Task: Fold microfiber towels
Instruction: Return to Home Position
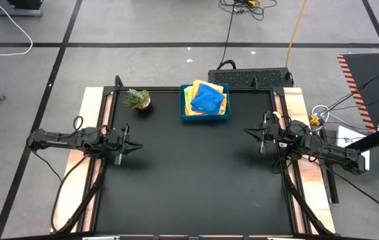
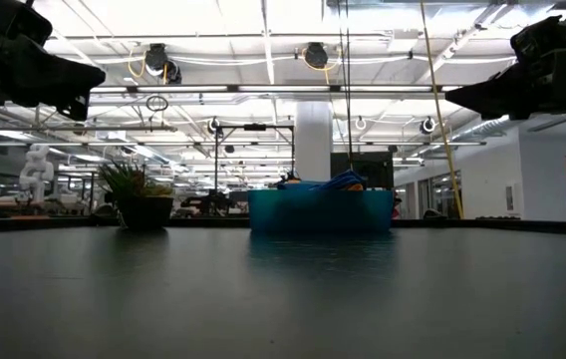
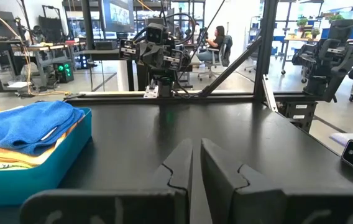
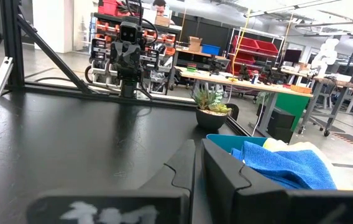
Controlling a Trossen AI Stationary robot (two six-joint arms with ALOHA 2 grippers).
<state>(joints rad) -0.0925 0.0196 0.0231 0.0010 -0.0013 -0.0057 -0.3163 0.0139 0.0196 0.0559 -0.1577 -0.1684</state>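
The microfiber towels [image 1: 207,99] lie piled in a blue tray [image 1: 205,117] at the table's far middle, a blue one on top of yellow and orange ones. In the left wrist view the blue towel [image 3: 30,123] rests on a yellow one. My left gripper [image 1: 138,147] hovers shut above the table's left edge, pointing level toward the right. My right gripper [image 1: 248,131] hovers shut above the right edge, pointing left. Both are far from the towels and hold nothing.
A small potted plant [image 1: 137,100] stands at the far left, beside the tray. The black tabletop [image 1: 196,180] stretches between the two arms and toward the near edge. Beyond the far edge a black case lies on the floor.
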